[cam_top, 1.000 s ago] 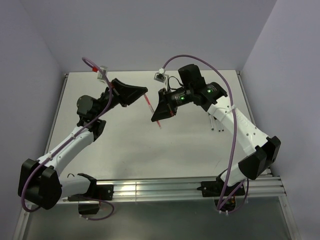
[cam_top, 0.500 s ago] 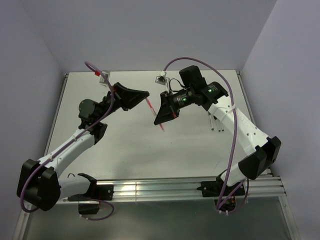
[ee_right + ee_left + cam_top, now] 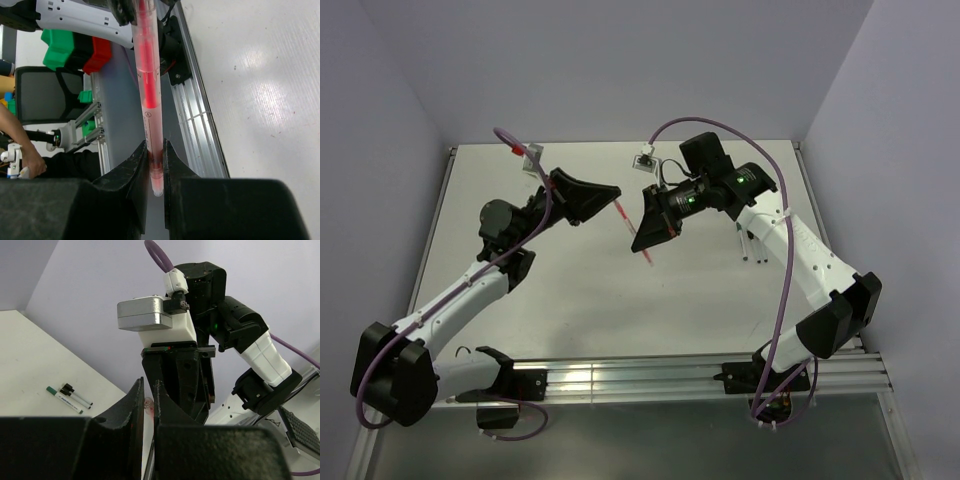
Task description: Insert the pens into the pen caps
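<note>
Red pen [image 3: 148, 90], gripped in the right pincer [image 3: 154, 146], still has its end at the tips of the closed left pincer [image 3: 148, 388], so capping looks near.

This is a robotics lab, arranged as a test cell. The left arm [image 3: 460, 300] and the right arm [image 3: 815, 262] are bolted to an aluminium rail [image 3: 620, 378] at the edge of a white table [image 3: 570, 290]. Plain pale walls [image 3: 620, 60] box the table in, and a purple cable [image 3: 787, 285] trails along the right arm. Past the rail stand an office chair [image 3: 37, 95], a green block [image 3: 62, 50] and a red block [image 3: 100, 54].
</note>
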### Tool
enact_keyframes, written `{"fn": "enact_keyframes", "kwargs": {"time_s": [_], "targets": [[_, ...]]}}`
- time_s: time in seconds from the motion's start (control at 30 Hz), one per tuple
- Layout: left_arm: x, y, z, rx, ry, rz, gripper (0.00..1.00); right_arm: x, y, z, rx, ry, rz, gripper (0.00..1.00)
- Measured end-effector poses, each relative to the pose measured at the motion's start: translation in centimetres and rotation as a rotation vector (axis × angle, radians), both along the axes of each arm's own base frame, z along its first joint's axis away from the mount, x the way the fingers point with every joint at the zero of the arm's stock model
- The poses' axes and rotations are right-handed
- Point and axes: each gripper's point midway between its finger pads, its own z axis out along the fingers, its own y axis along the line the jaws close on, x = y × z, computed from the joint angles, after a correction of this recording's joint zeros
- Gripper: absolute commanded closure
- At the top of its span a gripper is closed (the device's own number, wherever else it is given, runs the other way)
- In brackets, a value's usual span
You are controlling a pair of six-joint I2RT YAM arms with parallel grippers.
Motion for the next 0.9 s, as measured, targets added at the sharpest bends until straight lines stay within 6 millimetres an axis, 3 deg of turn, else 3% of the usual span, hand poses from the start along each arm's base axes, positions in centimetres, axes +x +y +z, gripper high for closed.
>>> {"fn": "enact_keyframes", "kwargs": {"time_s": [0.43, 0.9], "targets": [[-0.5, -0.2, 0.5, 0.008, -0.041, 0.016, 1.0, -0.2, -0.1, 0.0, -0.001, -0.006, 0.011, 1.0], [-1.8, 0.2, 3.0, -0.176, 0.063, -0.148, 1.0, -0.5, 0.0, 1.7, 0.078, -0.094, 0.044, 1.0]]}}
